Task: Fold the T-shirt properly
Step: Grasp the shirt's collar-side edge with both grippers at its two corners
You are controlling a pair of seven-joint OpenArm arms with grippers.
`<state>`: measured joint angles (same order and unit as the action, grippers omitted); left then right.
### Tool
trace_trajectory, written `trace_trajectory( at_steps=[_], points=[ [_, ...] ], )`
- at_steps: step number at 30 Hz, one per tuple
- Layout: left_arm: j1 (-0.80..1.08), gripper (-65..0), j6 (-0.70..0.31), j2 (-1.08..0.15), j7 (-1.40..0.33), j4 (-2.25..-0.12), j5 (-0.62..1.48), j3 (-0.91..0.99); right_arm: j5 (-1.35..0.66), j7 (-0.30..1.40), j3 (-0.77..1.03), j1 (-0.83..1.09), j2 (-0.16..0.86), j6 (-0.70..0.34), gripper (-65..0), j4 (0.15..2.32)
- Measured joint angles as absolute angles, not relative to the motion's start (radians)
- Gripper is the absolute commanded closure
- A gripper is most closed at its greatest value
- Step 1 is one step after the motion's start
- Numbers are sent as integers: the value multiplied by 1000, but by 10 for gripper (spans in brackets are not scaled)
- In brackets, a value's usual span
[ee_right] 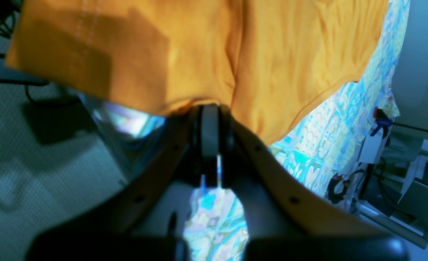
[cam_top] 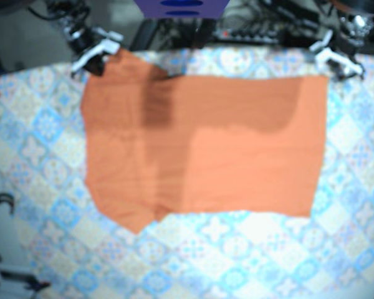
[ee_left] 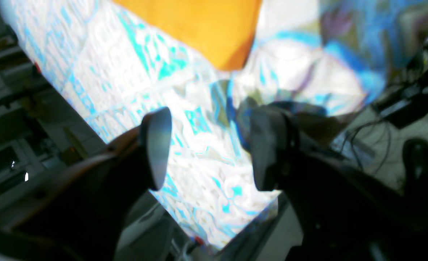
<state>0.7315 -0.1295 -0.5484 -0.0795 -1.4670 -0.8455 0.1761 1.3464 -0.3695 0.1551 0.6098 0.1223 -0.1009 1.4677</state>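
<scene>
Right gripper (ee_right: 209, 110) has its jaws pressed together right at the edge of the shirt (ee_right: 185, 54). The fabric bunches into a crease where it meets the tips, so I read that as pinched on the shirt, at the far corner on its side of the table (cam_top: 43, 124). Left gripper (ee_left: 210, 123) is spread wide with nothing in between. It hangs over bare patterned table just short of the other far corner, near it but not touching.

The shirt itself lies spread flat across the middle of the table. It's orange and roughly a rectangle, with a ragged point sticking out of the near edge on the right arm's side. There's a darker band along the far part, which could be a doubled layer or just shadow, too blurry to call.

Handling-wise it looks like thin knit: light and totally floppy. It won't hold any shape, so lifting by one corner would probably just stretch it into a diagonal. I'd say it wants both far corners held at once, pinched a bit in from the edge so the hem doesn't slip out, then lifted evenly. It likely clings to the table a little, so dragging may wrinkle the underside. Nothing fragile here, the real risk is a crooked fold.
</scene>
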Motion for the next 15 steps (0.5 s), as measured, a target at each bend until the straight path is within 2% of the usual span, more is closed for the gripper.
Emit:
trace_trajectory(
  at_steps=[15],
  points=[
    [648, -344, -128, -546, -71, -1445, -854, 124, 1346, -369, 155, 615, 122, -101, 0, 1469]
  ],
)
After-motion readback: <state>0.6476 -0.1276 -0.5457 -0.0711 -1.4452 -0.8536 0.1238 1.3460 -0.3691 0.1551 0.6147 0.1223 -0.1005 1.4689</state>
